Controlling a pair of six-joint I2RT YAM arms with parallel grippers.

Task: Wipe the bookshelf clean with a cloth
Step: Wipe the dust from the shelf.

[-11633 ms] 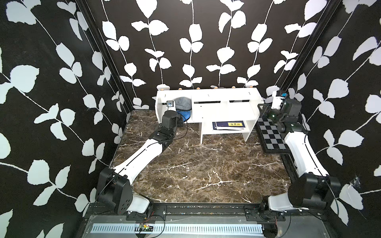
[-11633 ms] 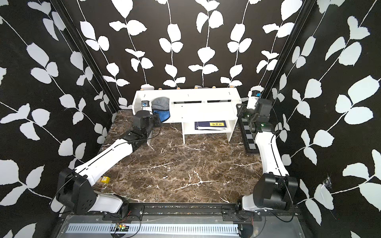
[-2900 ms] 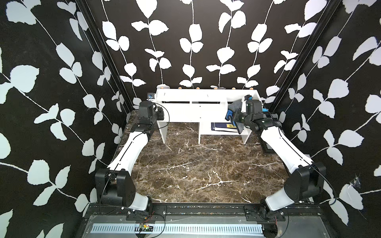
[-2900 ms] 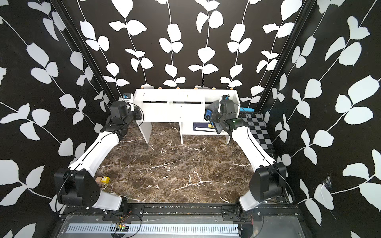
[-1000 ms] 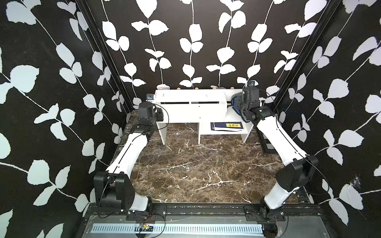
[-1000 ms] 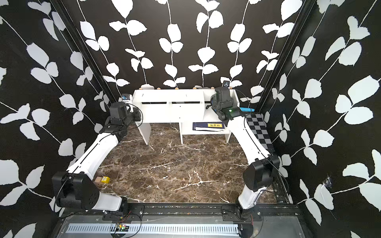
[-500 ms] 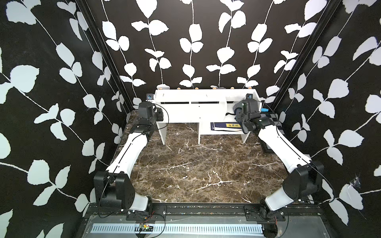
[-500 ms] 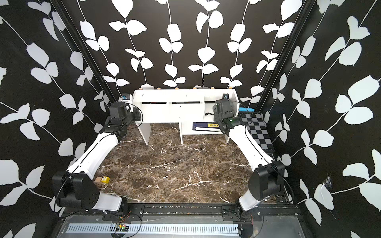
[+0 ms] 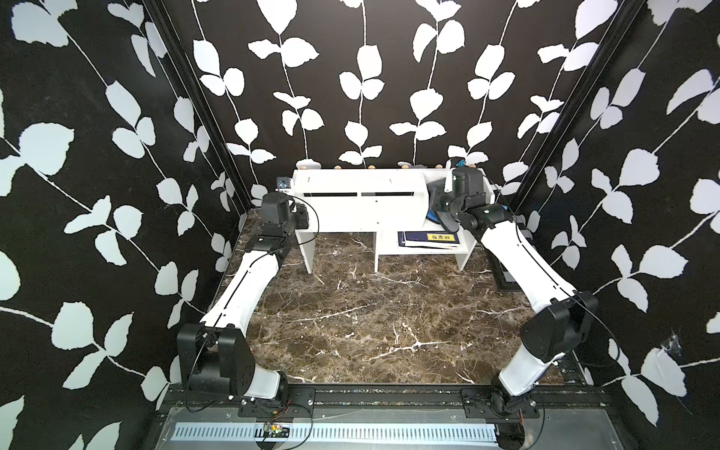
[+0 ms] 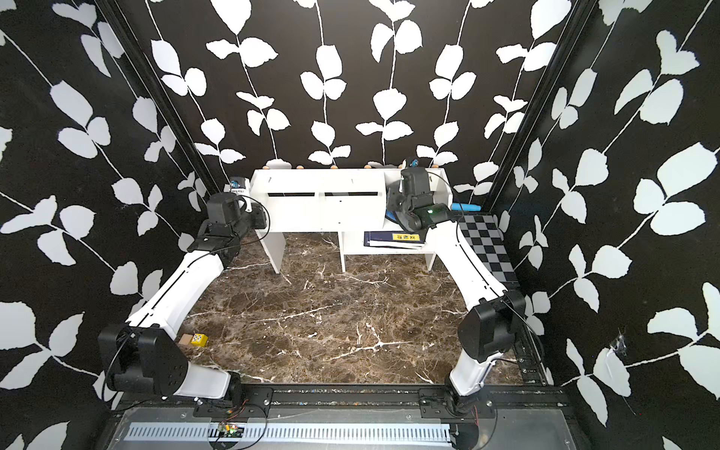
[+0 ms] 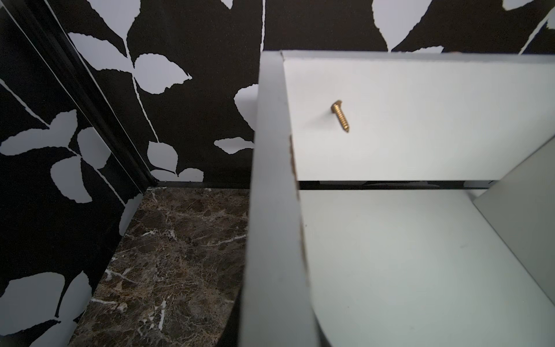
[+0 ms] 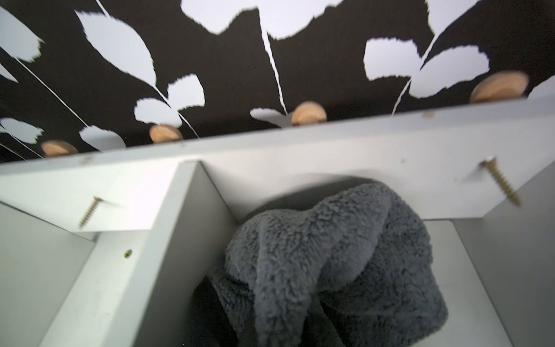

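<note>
White arms (image 9: 249, 288), black joints (image 9: 216, 362), thin cables (image 9: 316, 222).

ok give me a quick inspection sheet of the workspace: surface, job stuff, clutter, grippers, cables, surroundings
surface: brown marble tabletop, bare in the middle.
job's things: white bookshelf against the back wall; cloth bunched in its right-end compartment.
clutter: blue booklet in the lower compartment; checkered board beside the shelf's right end; two small blocks near the left arm's base.
grippers: right gripper shut on the cloth; left gripper at the shelf's left side panel, jaws hidden.
cables: black cable loop at the left wrist, hanging free.
surroundings: black walls with white leaf print.
</note>
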